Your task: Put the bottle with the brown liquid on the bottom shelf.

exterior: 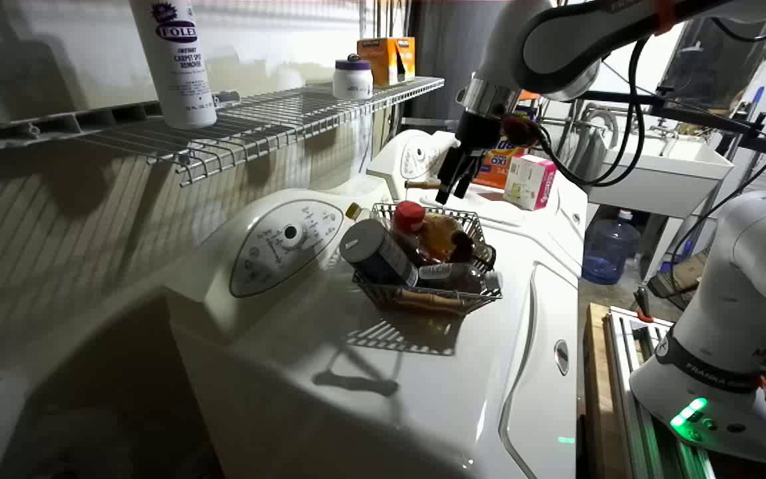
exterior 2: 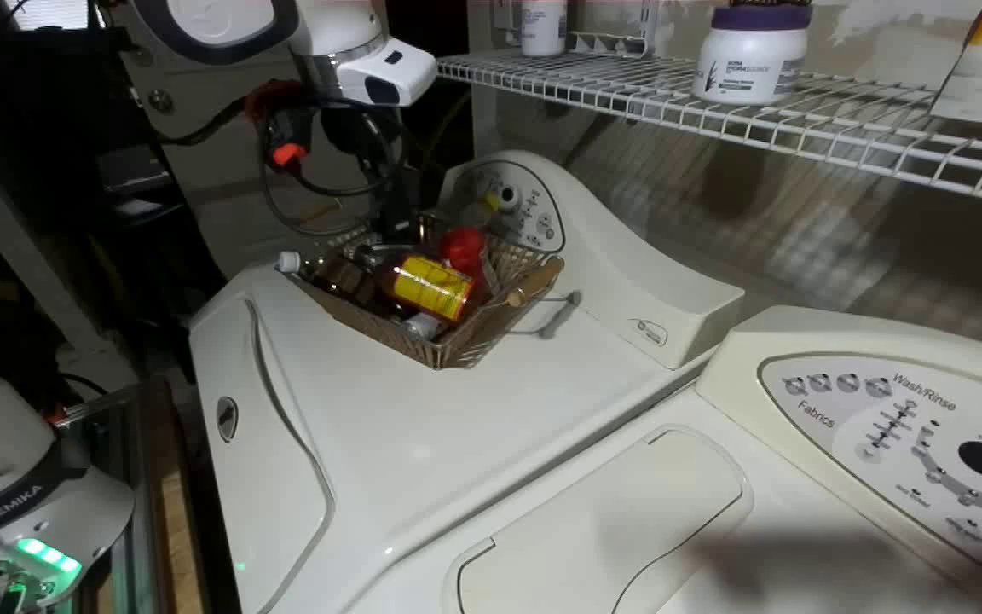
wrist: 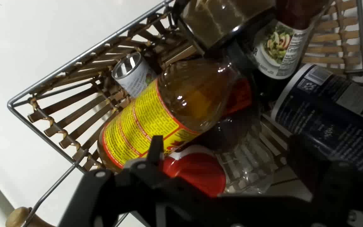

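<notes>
One white laundry machine (exterior 2: 431, 418) carries the wicker basket (exterior 2: 372, 327) where the bottle with the brown liquid (wrist: 284, 52) lies, the released claw (exterior: 450, 197) over it, with the wire shelf (exterior: 276, 118) along the wall (exterior: 283, 40) and a sink (exterior: 652, 178) and blue jug (exterior: 610, 249) beyond.

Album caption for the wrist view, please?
Open gripper over a slatted basket, a yellow-labelled bottle tilted beside a red lid.

Arm (exterior: 556, 50) is ext'd w/ hand (exterior: 451, 196) pointing dwn, fingers (wrist: 156, 148) well apart in wrist view.

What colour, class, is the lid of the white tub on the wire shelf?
Purple; the lid shows best in an exterior view.
</notes>
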Robot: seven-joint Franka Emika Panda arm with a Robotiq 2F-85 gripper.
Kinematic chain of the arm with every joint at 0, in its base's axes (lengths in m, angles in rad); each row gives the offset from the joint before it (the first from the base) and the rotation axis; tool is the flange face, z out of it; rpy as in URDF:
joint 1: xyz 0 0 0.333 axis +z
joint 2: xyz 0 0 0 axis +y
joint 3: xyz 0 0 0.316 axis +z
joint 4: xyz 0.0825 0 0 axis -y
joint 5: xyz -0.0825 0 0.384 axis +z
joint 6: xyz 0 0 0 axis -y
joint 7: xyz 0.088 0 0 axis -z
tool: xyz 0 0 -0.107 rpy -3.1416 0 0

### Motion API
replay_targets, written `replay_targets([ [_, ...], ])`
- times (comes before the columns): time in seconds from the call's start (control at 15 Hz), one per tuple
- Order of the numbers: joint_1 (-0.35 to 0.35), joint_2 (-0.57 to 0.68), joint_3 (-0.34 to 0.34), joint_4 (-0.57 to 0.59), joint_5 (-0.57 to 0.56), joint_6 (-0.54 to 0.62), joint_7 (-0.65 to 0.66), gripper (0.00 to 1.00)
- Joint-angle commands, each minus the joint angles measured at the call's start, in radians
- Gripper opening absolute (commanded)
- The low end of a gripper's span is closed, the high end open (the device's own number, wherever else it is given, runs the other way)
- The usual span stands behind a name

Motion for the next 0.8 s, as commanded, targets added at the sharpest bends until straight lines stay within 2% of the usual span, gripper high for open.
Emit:
replay_targets([
  [0.0, -0.015, 0.001, 0.014, 0.002, 0.005, -0.003, -0.004, 1.00],
  [0.47, -0.015, 0.001, 0.014, 0.002, 0.005, -0.003, -0.004, 1.00],
  [0.73, 0.007, -0.014, 0.024, 0.011, -0.004, 0.107, -0.089, 1.00],
])
